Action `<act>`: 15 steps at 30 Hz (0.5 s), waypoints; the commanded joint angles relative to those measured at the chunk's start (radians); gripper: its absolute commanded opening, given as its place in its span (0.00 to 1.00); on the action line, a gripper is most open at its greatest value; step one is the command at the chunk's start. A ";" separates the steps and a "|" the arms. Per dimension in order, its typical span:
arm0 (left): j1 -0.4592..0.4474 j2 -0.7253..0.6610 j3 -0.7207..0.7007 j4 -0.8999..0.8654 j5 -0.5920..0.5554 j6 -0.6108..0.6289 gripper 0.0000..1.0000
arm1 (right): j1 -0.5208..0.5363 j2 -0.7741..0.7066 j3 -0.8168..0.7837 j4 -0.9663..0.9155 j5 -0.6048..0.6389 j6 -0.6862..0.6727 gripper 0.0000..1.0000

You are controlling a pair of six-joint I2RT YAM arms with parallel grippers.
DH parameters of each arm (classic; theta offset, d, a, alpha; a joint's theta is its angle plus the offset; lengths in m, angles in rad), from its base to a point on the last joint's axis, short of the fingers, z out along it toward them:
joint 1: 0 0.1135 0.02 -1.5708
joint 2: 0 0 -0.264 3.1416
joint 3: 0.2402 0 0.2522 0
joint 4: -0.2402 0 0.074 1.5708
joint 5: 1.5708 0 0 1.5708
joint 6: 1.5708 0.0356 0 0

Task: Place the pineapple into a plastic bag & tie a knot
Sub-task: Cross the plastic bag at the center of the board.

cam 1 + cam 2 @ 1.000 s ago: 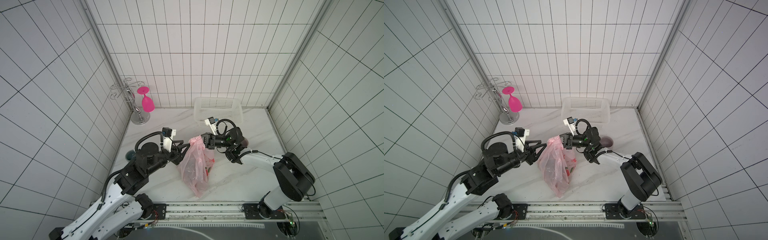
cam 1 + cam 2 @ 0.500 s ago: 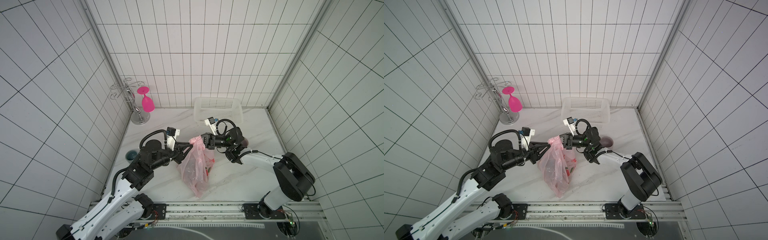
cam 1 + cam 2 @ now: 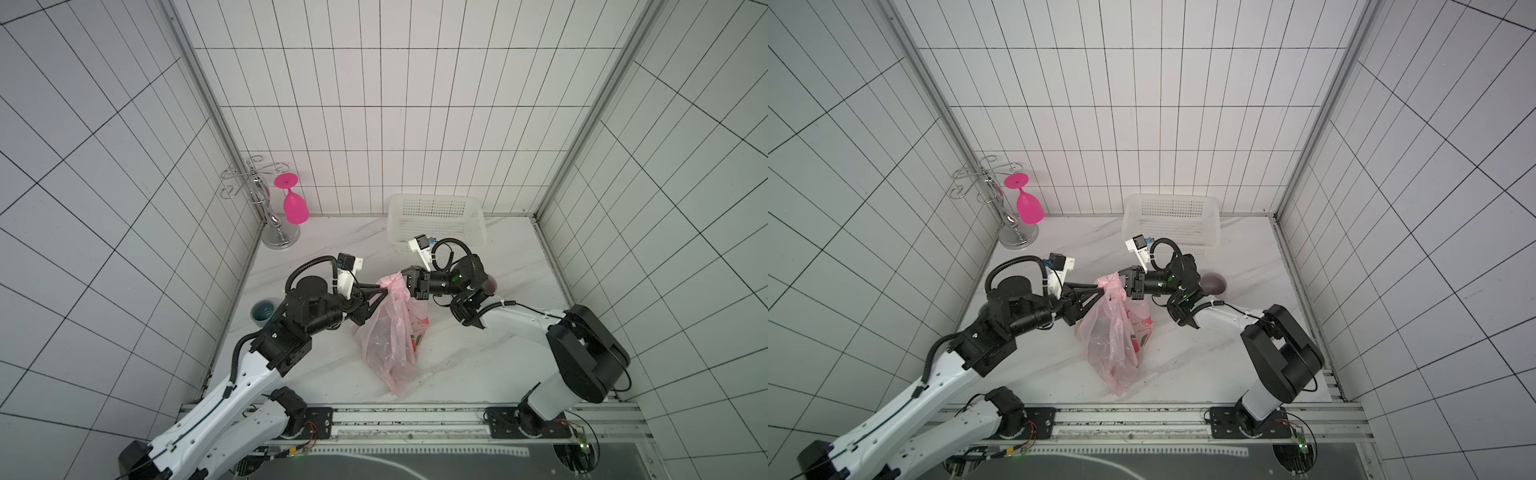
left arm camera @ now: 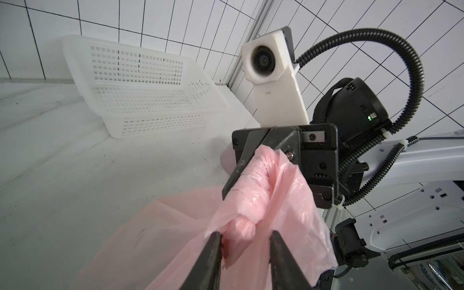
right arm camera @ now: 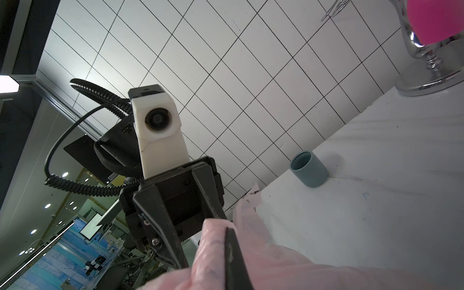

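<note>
Tying is the step in hand, and by my reading it is near its end. The bag (image 3: 390, 340) lies mid-tabletop (image 3: 478, 353), its bottom toward the front edge and its neck lifted between the two arms, with a knot (image 4: 241, 226) already bunched at the top. The pineapple cannot be made out; only something pale with red and green markings shows through the pink film. The right gripper (image 3: 404, 282) is closed on the twisted strip leading from the knot. The left gripper (image 4: 245, 234) has its fingers (image 4: 212, 251) a little apart with the knot between them, one touching it; whether they pinch it I cannot tell. The next move, I judge, is to cinch. The left needs a firm bite on a loose tail rather than on the knot itself, and then both should draw apart along the line between them, gently, since thin film may slip or tear. If the knot is tight enough, both need only let go. Room is scant: the grippers are nose to nose, with their wrist cameras close together. A white basket (image 3: 436, 220) sits at the back edge just behind the right wrist, a dark cup (image 3: 1213, 283) stands by the right forearm, and a teal cup (image 3: 262, 309) is at the left edge near the left arm. These limit how far each arm can pull back. A rack (image 3: 286, 239) holding a pink glass (image 3: 296, 208) stands in the back left corner, well clear.
</note>
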 commanded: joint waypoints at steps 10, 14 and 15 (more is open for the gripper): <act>0.012 0.013 -0.016 0.088 0.044 -0.016 0.17 | 0.021 -0.026 0.126 0.053 -0.037 -0.015 0.00; 0.015 0.018 -0.016 0.080 0.046 -0.011 0.02 | 0.021 -0.030 0.126 0.015 -0.041 -0.045 0.00; 0.016 0.020 -0.016 0.074 0.045 -0.009 0.00 | 0.020 -0.033 0.124 0.001 -0.042 -0.056 0.00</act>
